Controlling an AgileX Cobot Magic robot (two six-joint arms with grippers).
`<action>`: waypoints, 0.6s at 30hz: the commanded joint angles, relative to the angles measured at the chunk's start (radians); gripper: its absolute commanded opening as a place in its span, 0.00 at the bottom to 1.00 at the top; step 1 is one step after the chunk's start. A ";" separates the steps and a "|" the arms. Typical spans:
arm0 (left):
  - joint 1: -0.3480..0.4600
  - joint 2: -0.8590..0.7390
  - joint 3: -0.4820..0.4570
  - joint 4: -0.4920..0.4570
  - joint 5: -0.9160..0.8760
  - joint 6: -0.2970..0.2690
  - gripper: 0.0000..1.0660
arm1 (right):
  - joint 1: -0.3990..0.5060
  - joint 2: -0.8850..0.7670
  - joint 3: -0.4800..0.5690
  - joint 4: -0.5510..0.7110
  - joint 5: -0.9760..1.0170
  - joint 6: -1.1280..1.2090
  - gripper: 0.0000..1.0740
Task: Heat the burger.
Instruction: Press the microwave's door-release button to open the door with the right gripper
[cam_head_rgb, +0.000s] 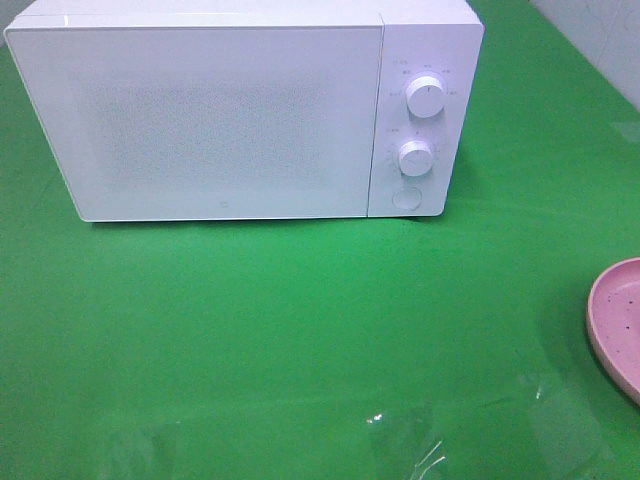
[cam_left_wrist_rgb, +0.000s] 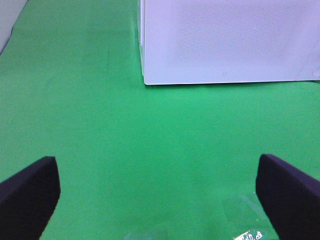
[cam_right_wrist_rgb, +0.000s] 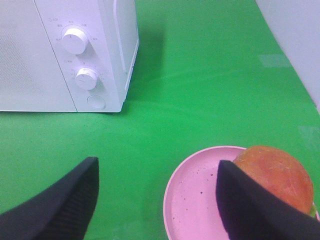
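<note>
The burger (cam_right_wrist_rgb: 276, 174) with its glossy tan-brown bun sits on a speckled pink plate (cam_right_wrist_rgb: 192, 200) in the right wrist view; a little green lettuce shows at its edge. My right gripper (cam_right_wrist_rgb: 157, 200) is open and empty, one finger partly in front of the burger. In the high view only the plate's edge (cam_head_rgb: 615, 325) shows at the right; the burger is out of view there. The white microwave (cam_head_rgb: 240, 105) stands at the back with its door shut. My left gripper (cam_left_wrist_rgb: 157, 200) is open and empty above the green cloth, in front of the microwave (cam_left_wrist_rgb: 225, 40).
The microwave has two knobs (cam_head_rgb: 426, 100) and a round button (cam_head_rgb: 405, 196) on its right panel. A green cloth (cam_head_rgb: 300, 330) covers the table. Clear tape (cam_head_rgb: 400, 445) glints near the front edge. A pale wall (cam_right_wrist_rgb: 300, 40) rises at the right.
</note>
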 joint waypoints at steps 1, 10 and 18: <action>-0.005 -0.024 0.002 -0.001 -0.004 -0.005 0.96 | -0.003 0.027 0.016 0.000 -0.078 0.003 0.60; -0.005 -0.024 0.002 -0.001 -0.004 -0.005 0.96 | -0.003 0.128 0.088 -0.005 -0.300 0.002 0.60; -0.005 -0.024 0.002 -0.001 -0.004 -0.005 0.96 | -0.003 0.267 0.149 -0.005 -0.520 0.002 0.60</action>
